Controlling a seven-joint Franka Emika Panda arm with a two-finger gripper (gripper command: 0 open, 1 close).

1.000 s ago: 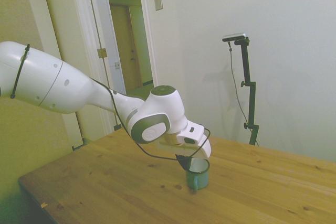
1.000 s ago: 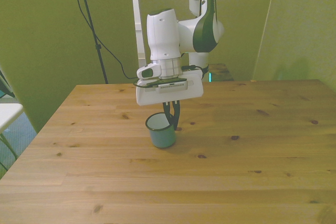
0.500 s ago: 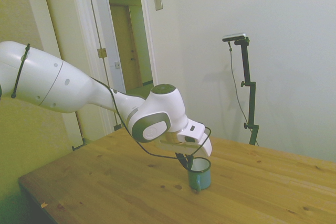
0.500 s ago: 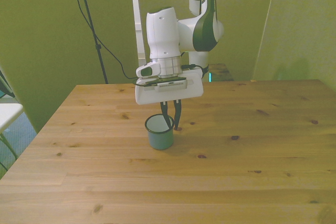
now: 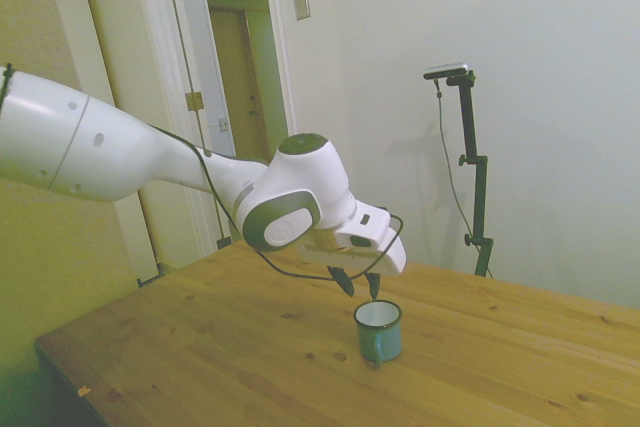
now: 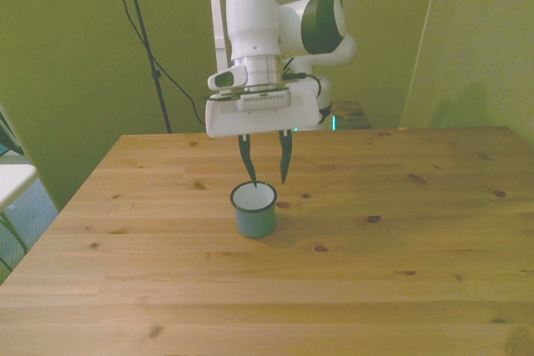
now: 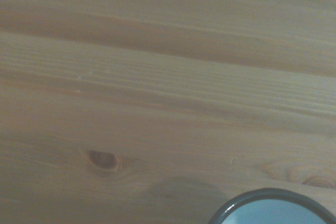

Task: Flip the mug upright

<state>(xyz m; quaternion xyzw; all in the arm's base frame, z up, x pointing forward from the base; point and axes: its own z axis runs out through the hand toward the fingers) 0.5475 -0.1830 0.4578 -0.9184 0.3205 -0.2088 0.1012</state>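
The small teal enamel-style mug with white interior and thin dark rim stands on its base on the wooden plank table, mouth up, roughly mid-table in the front view and slightly toward the front view's left. In the side view the mug sits alone on the boards, nothing else near it. The loop handle cannot be made out in either view.

The white arm's two-finger gripper hangs directly above the mug with its dark fingers parted and pointing down. It holds nothing. The fingertips are just above the rim, near its far side, and a gap shows between them and the mug in the side view; whether one tip grazes the rim in the front view cannot be settled.

The wrist view shows bare wood grain with a knot and an arc of the mug's dark rim and pale interior, consistent with the mug lying just below the tool.

Relation governing the next move: the mug's long axis is vertical, in line with the fingers above it. Judgement: the mug appears already upright, so the task looks complete; only a clear vertical retreat seems left, the risk being a fingertip catching the rim and tipping the mug
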